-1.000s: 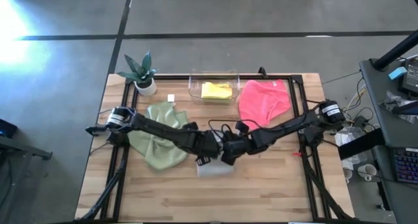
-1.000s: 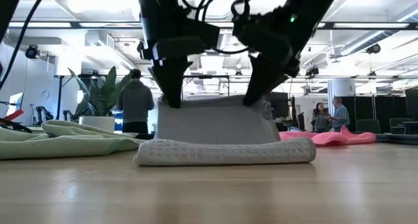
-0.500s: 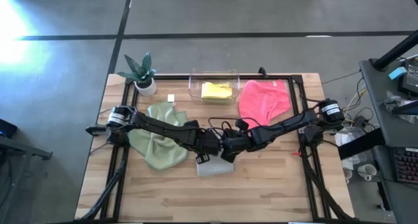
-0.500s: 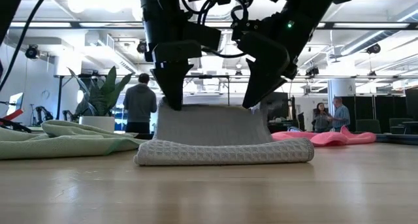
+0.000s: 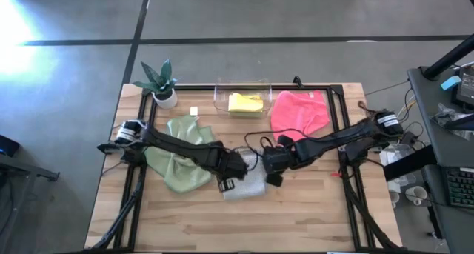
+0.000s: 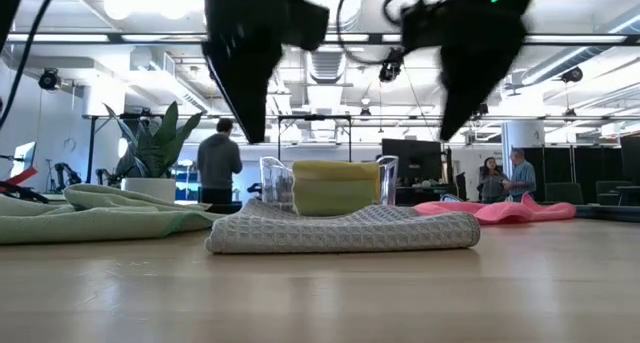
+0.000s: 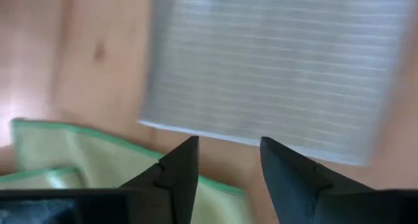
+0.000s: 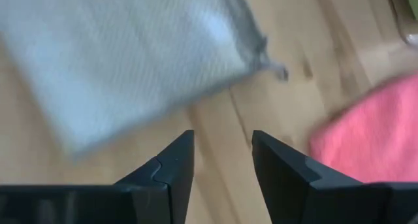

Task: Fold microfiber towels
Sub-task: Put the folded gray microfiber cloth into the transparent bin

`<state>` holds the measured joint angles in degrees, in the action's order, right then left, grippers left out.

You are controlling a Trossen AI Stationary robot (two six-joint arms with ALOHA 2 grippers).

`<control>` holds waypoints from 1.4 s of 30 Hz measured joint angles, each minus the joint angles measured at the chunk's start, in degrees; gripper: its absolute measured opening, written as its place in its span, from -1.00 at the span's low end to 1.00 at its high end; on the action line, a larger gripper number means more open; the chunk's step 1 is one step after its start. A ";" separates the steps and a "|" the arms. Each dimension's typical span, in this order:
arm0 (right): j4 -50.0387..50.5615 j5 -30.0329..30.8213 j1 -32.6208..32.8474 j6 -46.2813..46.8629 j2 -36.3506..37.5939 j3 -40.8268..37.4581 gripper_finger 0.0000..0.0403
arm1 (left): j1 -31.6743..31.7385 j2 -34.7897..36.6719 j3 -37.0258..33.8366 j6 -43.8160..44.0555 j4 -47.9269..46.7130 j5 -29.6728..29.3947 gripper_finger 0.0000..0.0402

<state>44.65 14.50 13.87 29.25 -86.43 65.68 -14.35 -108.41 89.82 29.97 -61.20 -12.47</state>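
Note:
The light grey towel (image 5: 248,186) lies folded flat on the wooden table (image 5: 296,224) near its middle; the low view shows it as a low stack (image 6: 345,231). My left gripper (image 7: 228,152) hangs open above the towel's left end (image 7: 274,67), touching nothing. My right gripper (image 8: 222,149) hangs open above its right end (image 8: 117,61), also clear of it. The sage green towel (image 5: 181,154) lies crumpled at the left, the hot pink towel (image 5: 298,113) spread at the back right. The yellow towel (image 5: 246,104) sits folded in the clear bin.
The clear plastic bin (image 5: 222,98) stands at the table's far edge, a potted plant (image 5: 163,84) at the far left corner. Bare wood lies between the grey towel and the near edge. People stand in the room beyond the table (image 6: 220,163).
Both grippers have opened and let go of the grey towel's raised edge, which has dropped flat onto the layers below. Both have risen clear, the left drawing toward the table's left, the right toward its right.

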 joint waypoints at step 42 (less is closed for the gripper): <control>-36.30 2.52 15.82 -24.08 -10.50 -8.40 0.04 | -16.50 -2.24 -10.71 5.18 27.39 -9.84 -0.26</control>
<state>8.35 17.02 29.69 5.17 -96.93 57.28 -30.85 -110.65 79.11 35.16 -33.81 -22.31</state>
